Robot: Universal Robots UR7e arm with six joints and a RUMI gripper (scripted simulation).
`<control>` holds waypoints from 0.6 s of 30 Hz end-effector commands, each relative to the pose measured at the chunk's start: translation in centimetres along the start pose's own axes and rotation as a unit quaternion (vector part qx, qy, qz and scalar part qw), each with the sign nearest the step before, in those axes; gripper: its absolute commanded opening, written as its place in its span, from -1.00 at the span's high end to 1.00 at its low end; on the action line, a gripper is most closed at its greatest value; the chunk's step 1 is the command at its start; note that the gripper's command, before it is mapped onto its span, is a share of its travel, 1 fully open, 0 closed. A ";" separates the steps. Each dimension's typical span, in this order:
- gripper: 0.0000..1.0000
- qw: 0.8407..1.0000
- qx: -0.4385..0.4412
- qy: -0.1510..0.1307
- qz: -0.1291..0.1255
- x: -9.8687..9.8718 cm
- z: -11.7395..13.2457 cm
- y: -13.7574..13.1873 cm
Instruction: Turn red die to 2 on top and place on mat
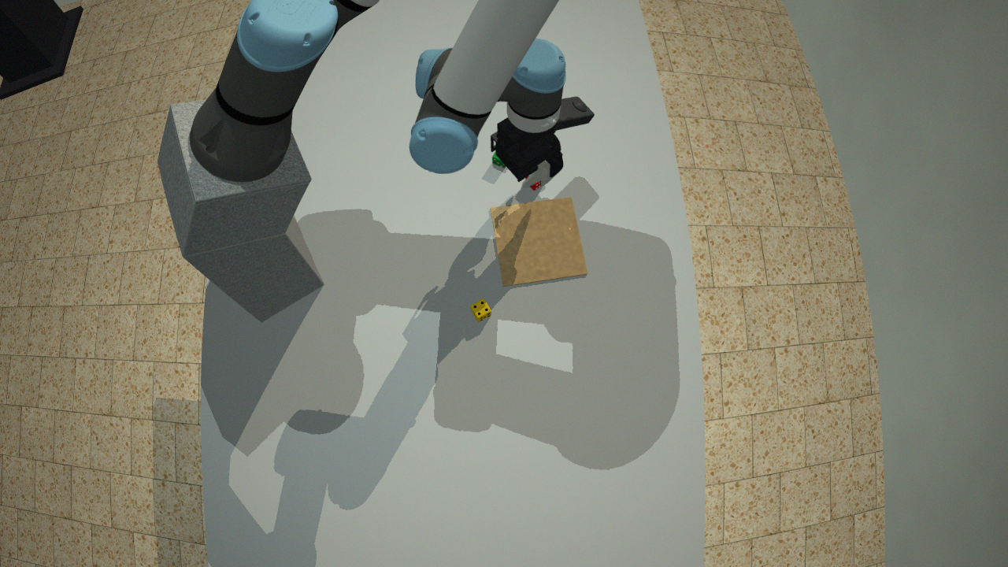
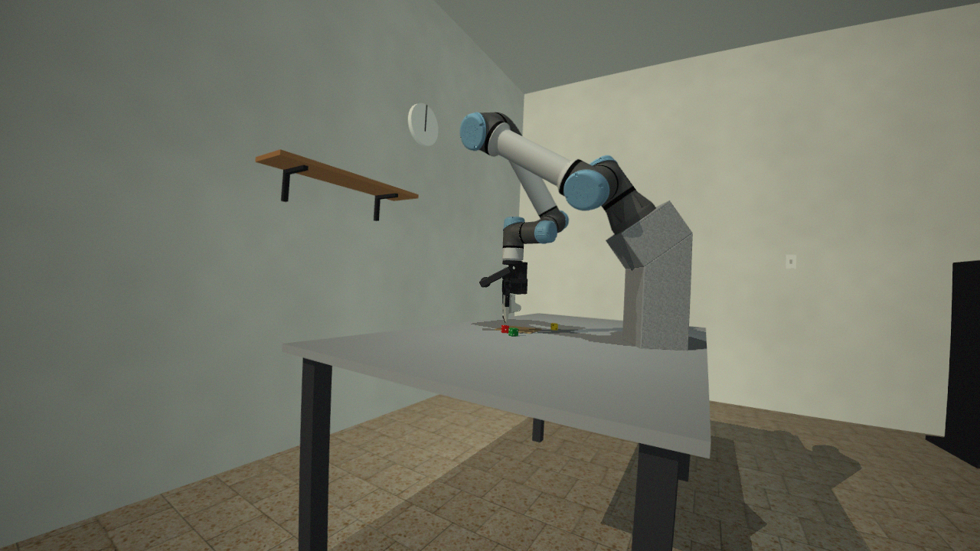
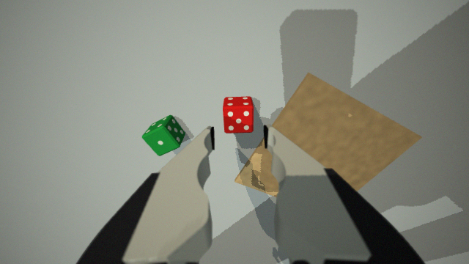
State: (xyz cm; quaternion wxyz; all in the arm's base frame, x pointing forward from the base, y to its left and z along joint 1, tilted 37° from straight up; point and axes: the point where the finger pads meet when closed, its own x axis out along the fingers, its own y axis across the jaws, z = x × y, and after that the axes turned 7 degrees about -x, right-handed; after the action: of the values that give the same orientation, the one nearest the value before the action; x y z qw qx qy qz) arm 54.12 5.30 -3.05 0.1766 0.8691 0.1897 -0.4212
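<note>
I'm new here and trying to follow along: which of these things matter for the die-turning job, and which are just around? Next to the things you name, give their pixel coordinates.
Part of the job:
- red die (image 1: 536,185) (image 2: 504,328) (image 3: 238,116)
- mat (image 1: 542,242) (image 3: 344,128)
- gripper (image 2: 504,321) (image 3: 238,127)

Just around:
- wall shelf (image 2: 335,174)
- clock (image 2: 423,124)

Green and yellow dice: keep their top numbers.

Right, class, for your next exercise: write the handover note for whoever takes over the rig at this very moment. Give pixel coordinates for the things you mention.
Gripper (image 1: 533,180) (image 2: 504,321) (image 3: 238,127): fingers partly apart, holding nothing, above the table by the red die.
Red die (image 1: 535,186) (image 2: 504,328) (image 3: 238,119): off the mat (image 1: 550,242) (image 2: 527,330) (image 3: 341,128), apparently 5 up.
Others: green die (image 1: 498,161) (image 2: 513,332) (image 3: 160,137) off the mat, apparently 1 up; yellow die (image 1: 480,310) (image 2: 554,327) off the mat, 4 up.
Done: neither the turn nor the placing.
Left: turn red to 2, set it flat and fully on the mat, keep the other tops unchanged.
</note>
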 end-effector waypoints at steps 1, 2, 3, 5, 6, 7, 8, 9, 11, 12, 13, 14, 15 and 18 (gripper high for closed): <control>0.51 1.000 -0.002 0.002 0.002 -0.1 -0.3 0.2; 0.51 1.000 -0.002 0.002 0.002 -0.1 -0.3 0.2; 0.51 1.000 -0.002 0.002 0.002 -0.1 -0.3 0.2; 0.51 1.000 -0.002 0.002 0.002 -0.1 -0.3 0.2; 0.51 1.000 -0.002 0.002 0.002 -0.1 -0.3 0.2; 0.51 1.000 -0.002 0.002 0.002 -0.1 -0.3 0.2; 0.51 1.000 -0.002 0.002 0.002 0.0 -0.3 0.2; 0.51 1.000 -0.002 0.002 0.002 0.0 -0.3 0.2; 0.51 1.000 -0.002 0.002 0.002 0.0 -0.3 0.2; 0.51 1.000 -0.002 0.002 0.002 0.0 -0.3 0.2; 0.51 1.000 -0.002 0.002 0.002 0.1 -0.3 0.2; 0.51 1.000 -0.002 0.002 0.002 0.2 -0.3 0.2; 0.51 1.000 -0.002 0.002 0.002 0.3 -0.3 0.2; 0.51 1.000 -0.002 0.002 0.002 0.7 -0.3 0.2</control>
State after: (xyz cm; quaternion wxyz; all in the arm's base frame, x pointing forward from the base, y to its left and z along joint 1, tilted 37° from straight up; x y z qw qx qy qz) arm 54.32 5.31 -2.97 0.1777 0.8698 0.1891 -0.4197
